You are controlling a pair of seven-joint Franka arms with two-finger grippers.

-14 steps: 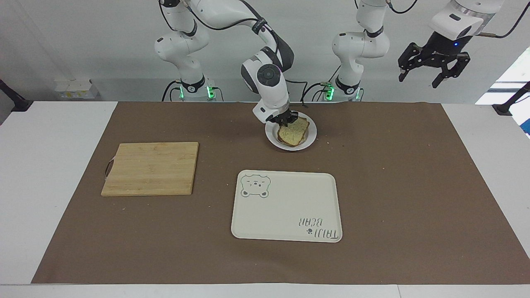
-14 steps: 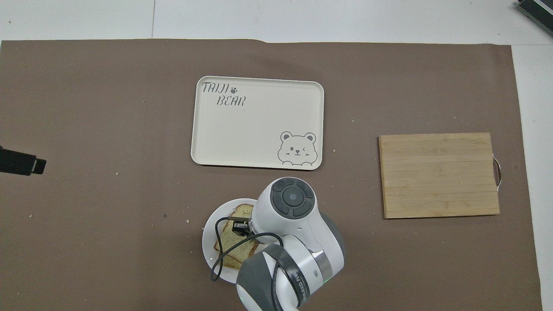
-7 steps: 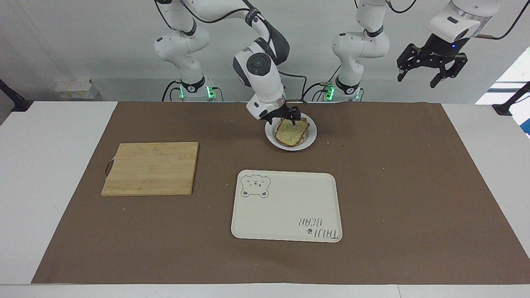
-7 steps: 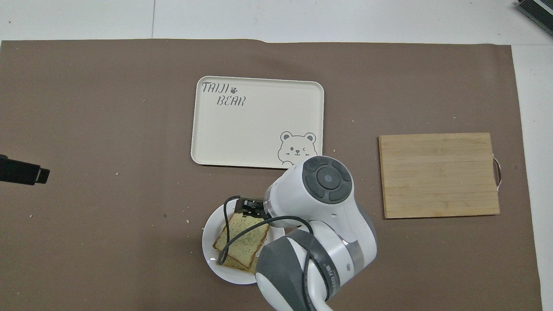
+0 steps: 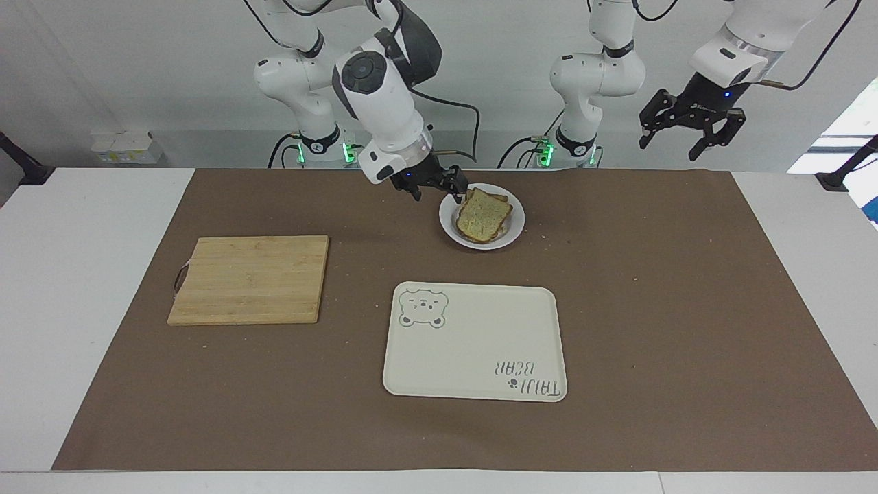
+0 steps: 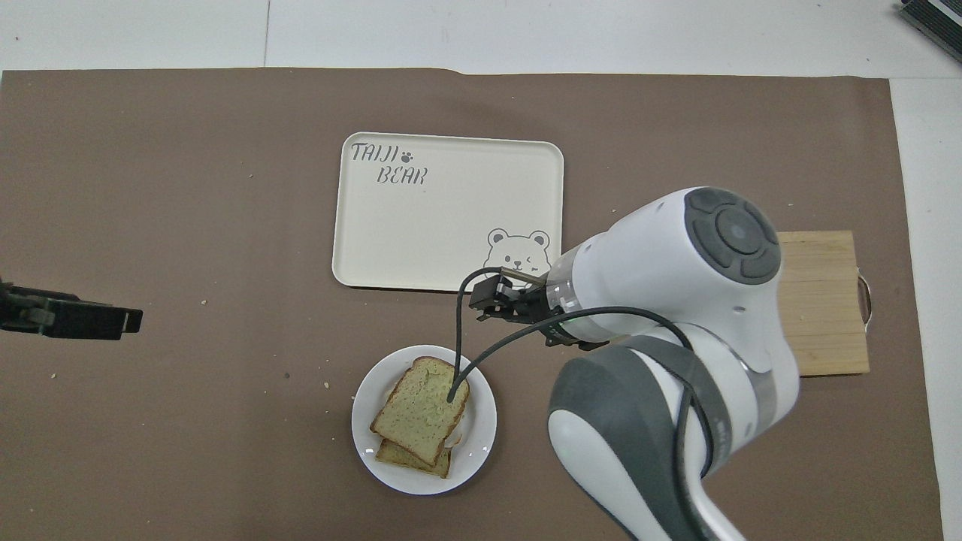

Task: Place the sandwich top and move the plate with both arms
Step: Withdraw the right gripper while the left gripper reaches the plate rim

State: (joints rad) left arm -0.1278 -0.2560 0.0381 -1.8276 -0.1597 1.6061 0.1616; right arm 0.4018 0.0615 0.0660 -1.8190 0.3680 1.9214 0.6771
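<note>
The white plate [image 5: 516, 221] stands on the brown mat near the robots, and it also shows in the overhead view [image 6: 481, 424]. The sandwich top [image 5: 482, 215] lies on it, resting askew on a lower slice [image 6: 409, 458]; in the overhead view the sandwich top [image 6: 419, 409] is free of any gripper. My right gripper [image 5: 439, 191] is open and empty, raised just off the plate's edge toward the right arm's end; in the overhead view it [image 6: 488, 300] is over the mat. My left gripper [image 5: 680, 140] is open and empty, high over the left arm's end [image 6: 120, 321].
A cream tray with a bear drawing [image 5: 473, 343] lies farther from the robots than the plate [image 6: 443, 218]. A wooden cutting board [image 5: 250, 278] lies toward the right arm's end [image 6: 827, 300], partly covered by the right arm in the overhead view.
My right gripper has let go of the sandwich top, opened, and risen away from the plate toward the right arm's end. My left gripper has come lower and toward the middle.
</note>
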